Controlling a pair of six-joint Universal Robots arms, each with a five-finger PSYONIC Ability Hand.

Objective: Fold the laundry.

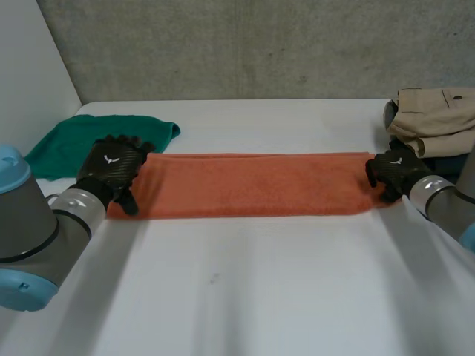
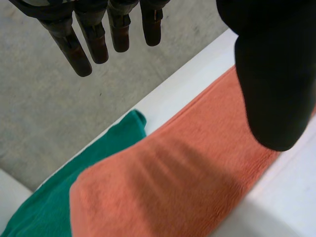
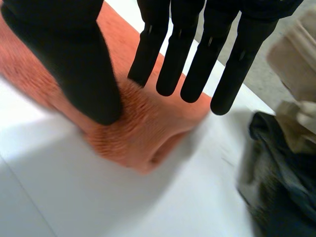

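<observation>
A long orange towel (image 1: 252, 184), folded into a narrow band, lies across the table from left to right. My left hand (image 1: 111, 169) hovers over its left end with straight fingers and the thumb spread; in the left wrist view the hand (image 2: 266, 74) is above the towel (image 2: 187, 182) and holds nothing. My right hand (image 1: 393, 172) is at the towel's right end. In the right wrist view the right hand (image 3: 79, 59) has its thumb pressed into the towel (image 3: 143, 133), and the cloth is bunched up between the thumb and the straight fingers.
A green cloth (image 1: 82, 137) lies behind the towel's left end, partly under it (image 2: 64, 197). A beige garment (image 1: 438, 111) sits on a dark garment (image 3: 276, 177) at the back right, close to my right hand. White table (image 1: 245, 297) spreads in front.
</observation>
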